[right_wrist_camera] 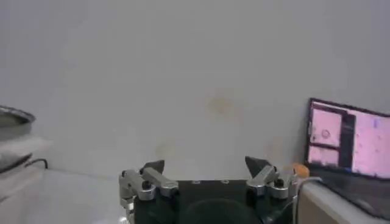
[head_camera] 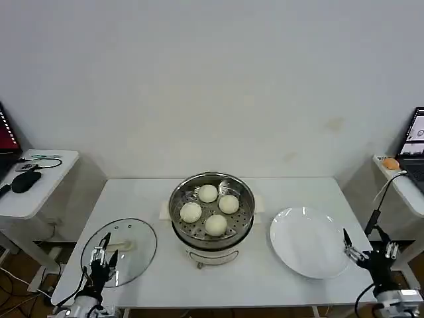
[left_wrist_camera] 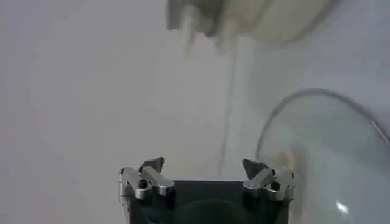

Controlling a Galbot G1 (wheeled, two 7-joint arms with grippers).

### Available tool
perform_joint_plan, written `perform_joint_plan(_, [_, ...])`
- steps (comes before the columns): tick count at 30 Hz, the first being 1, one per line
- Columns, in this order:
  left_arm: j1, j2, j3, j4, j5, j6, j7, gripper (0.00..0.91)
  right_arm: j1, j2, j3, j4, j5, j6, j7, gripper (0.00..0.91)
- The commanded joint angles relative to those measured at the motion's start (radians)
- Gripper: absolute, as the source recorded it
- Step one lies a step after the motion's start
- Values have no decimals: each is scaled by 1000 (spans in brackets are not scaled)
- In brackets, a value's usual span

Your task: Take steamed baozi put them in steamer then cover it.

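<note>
The steamer [head_camera: 182, 233], a shiny steel pot on a white base, stands at the table's middle. Several cream-white steamed baozi [head_camera: 207, 193] sit on its perforated tray. The cover [head_camera: 126, 246], a clear glass lid with a cream handle, lies flat on the table at the front left, apart from the pot. My left gripper [head_camera: 106, 250] is open at the cover's near edge. In the left wrist view the cover [left_wrist_camera: 329, 152] lies beside my open left gripper [left_wrist_camera: 204, 164]. My right gripper [head_camera: 364, 246] is open and holds nothing at the table's front right corner, as the right wrist view [right_wrist_camera: 205, 163] confirms.
A bare white plate [head_camera: 308, 242] lies right of the steamer, close to the right gripper. A side table [head_camera: 40, 185] with a black mouse stands at the left. Another at the right carries a laptop [right_wrist_camera: 347, 137] and a small orange object [head_camera: 391, 163].
</note>
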Motion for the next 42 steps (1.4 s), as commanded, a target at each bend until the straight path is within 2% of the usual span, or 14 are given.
perform_joint_plan(1, [-45,11,16,82,150,5,5,907,-32,41,-1,7,-1,-6,7,907])
perform_joint_plan(8, [-126,1,27,156,138,9,4,907,-48,45,-15,18,31,-21,7,907])
perform_joint_plan(29, [-313,-36,55,304,124,18,10,907,-63,69,-53,-31,-57,11,-2,907])
perform_joint_plan(30, [-316,-37,55,307,124,14,12,766,-64,69,-53,-30,-57,12,-2,907])
perform_joint_plan(31, [-318,-37,55,308,124,11,12,574,-63,70,-53,-29,-58,12,-2,907])
perform_joint_plan(32, [-318,-39,55,309,121,7,9,111,-64,71,-53,-28,-60,11,-3,907])
perform_joint_plan(33, [-319,-42,54,311,118,4,4,0,-66,72,-55,-27,-64,10,-4,907])
perform_joint_plan(42, [-299,-53,49,301,119,-19,-23,0,-68,80,-61,-31,-73,17,-5,907])
